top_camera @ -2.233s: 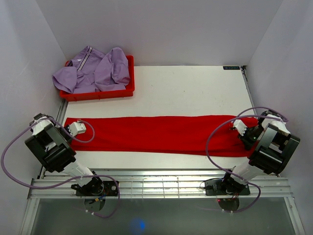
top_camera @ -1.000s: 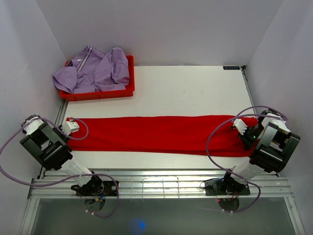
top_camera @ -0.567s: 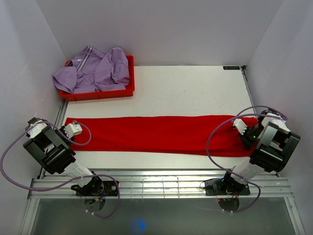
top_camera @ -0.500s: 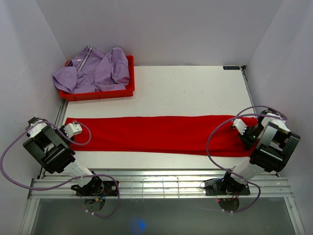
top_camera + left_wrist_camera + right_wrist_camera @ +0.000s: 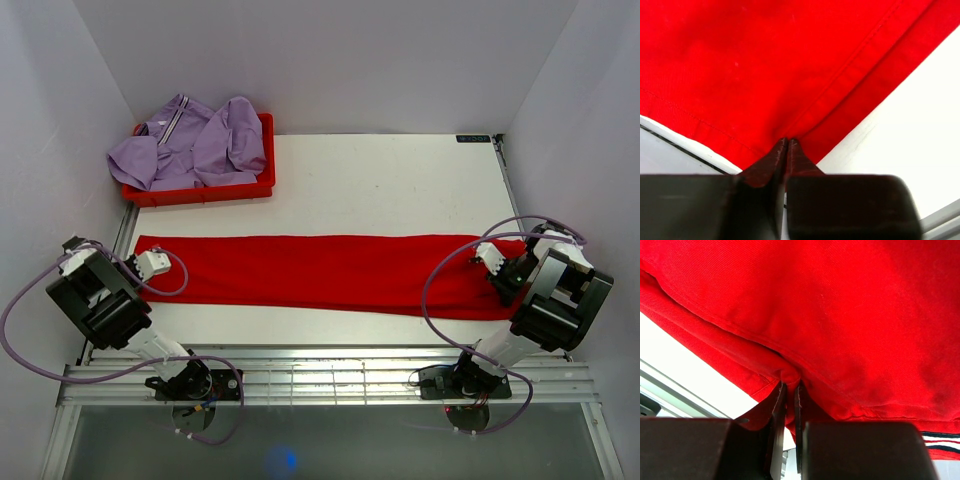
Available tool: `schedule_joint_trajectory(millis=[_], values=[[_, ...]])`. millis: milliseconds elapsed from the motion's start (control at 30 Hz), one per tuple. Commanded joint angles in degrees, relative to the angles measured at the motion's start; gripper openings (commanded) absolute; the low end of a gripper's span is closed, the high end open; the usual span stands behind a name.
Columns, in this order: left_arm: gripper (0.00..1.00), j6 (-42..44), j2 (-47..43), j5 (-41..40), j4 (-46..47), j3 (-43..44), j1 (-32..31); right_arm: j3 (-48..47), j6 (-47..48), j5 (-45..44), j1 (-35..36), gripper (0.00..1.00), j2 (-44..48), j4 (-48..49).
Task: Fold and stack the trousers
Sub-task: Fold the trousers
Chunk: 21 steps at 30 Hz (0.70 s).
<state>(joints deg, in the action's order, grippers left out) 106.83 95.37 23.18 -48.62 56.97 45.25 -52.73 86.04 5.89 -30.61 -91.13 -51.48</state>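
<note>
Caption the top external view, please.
Left gripper and right gripper pinch opposite ends of the red trousers spread flat on the table.

Place: a robot lab, one closed test cell.
Walls (image 5: 330,60): plain white panels on three sides.
Bench (image 5: 400,185): white top, metal rail (image 5: 330,376) at near edge.
Arms: left arm (image 5: 100,300) and right arm (image 5: 555,300) bolted there, purple cables (image 5: 424,295) loose.
Bin (image 5: 200,192): red, holding clothes.

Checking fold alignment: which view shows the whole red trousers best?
Top external: the red trousers lie stretched full length across the table. The left wrist view shows only a hemmed corner, the right wrist view only a bunched edge.
</note>
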Motion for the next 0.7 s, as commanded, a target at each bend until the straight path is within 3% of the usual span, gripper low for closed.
schedule_joint_trajectory(millis=[0, 133, 433, 667], values=[[0.12, 1.6, -1.7, 2.0, -1.3, 2.1, 0.0, 3.9, 0.5, -8.2, -0.8, 0.08, -4.6, 7.5], [0.0, 1.1, -2.3, 3.1, -5.3, 5.6, 0.0, 4.3, 0.5, -8.6, -0.8, 0.08, -4.5, 7.9], [0.0, 1.7, -4.6, 5.5, -14.2, 13.2, 0.1, 3.4, 0.1, -8.5, -0.6, 0.08, -4.6, 7.5], [0.0, 2.9, -4.5, 2.0, -16.8, 11.1, 0.3, 3.2, 0.0, -8.1, -0.5, 0.08, -4.1, 7.0]])
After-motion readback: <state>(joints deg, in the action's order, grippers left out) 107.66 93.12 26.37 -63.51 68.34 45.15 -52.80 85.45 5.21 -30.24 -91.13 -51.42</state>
